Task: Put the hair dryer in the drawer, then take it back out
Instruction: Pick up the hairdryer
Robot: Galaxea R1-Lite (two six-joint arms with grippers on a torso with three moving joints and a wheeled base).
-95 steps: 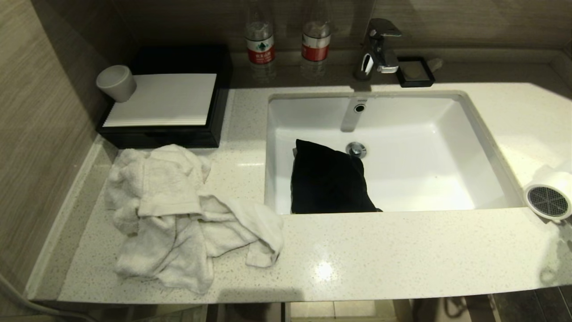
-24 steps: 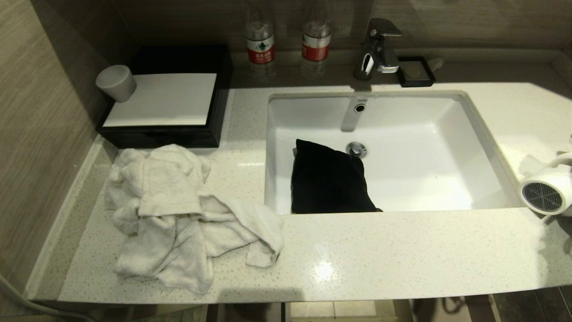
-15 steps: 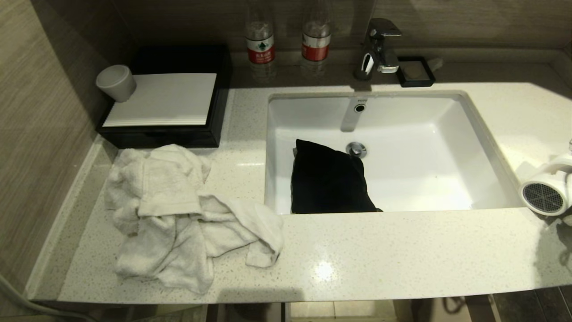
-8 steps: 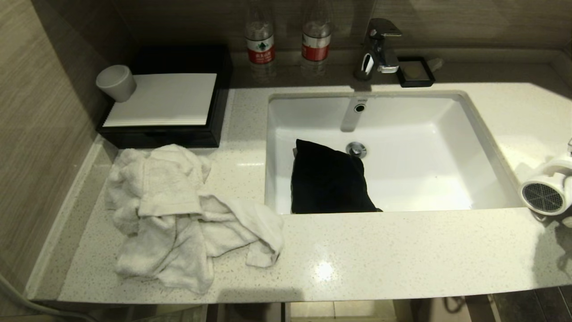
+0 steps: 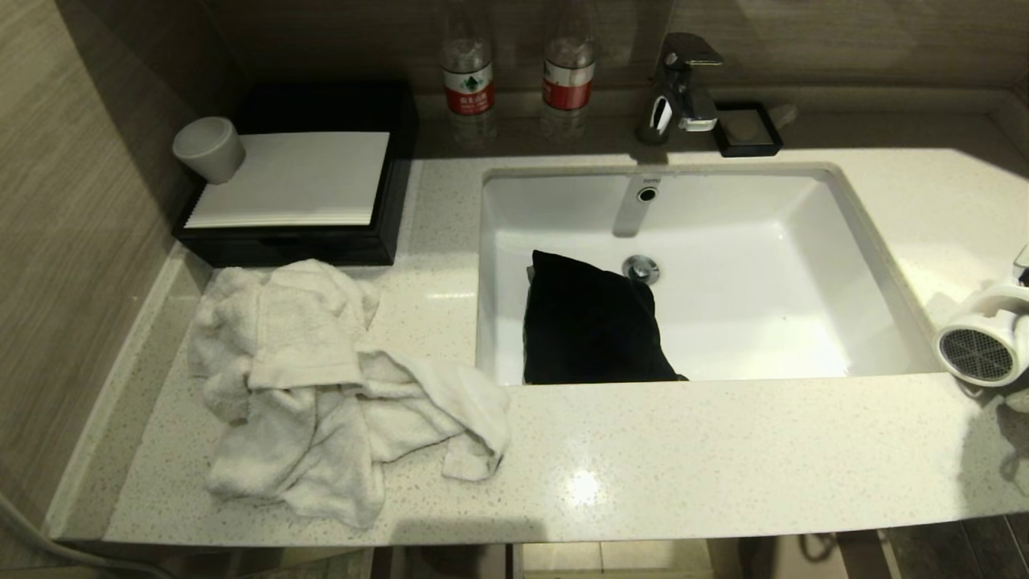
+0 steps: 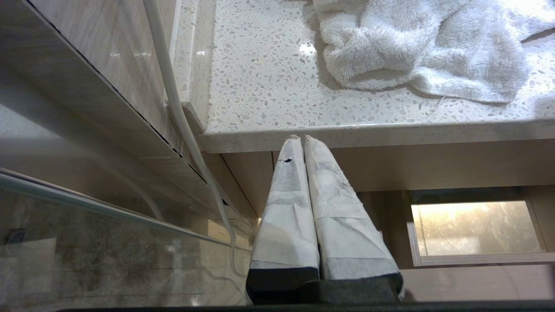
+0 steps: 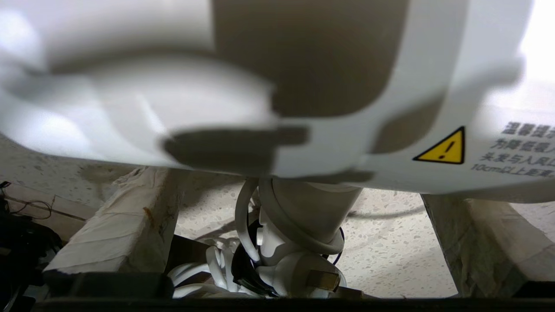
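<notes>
Right claw: spread wide around our hair dryer, not pinching.
Change: dryer shifted slightly on the counter.
Meaning: we judge it released.

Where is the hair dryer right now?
In the head view the hair dryer sits at the far right edge of the countertop, just right of the sink, grille facing the camera.

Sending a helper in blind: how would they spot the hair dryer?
Start at the white sink and follow the speckled countertop to its far right edge. The hair dryer lies there, the only white cylinder with a round grey mesh grille.
</notes>
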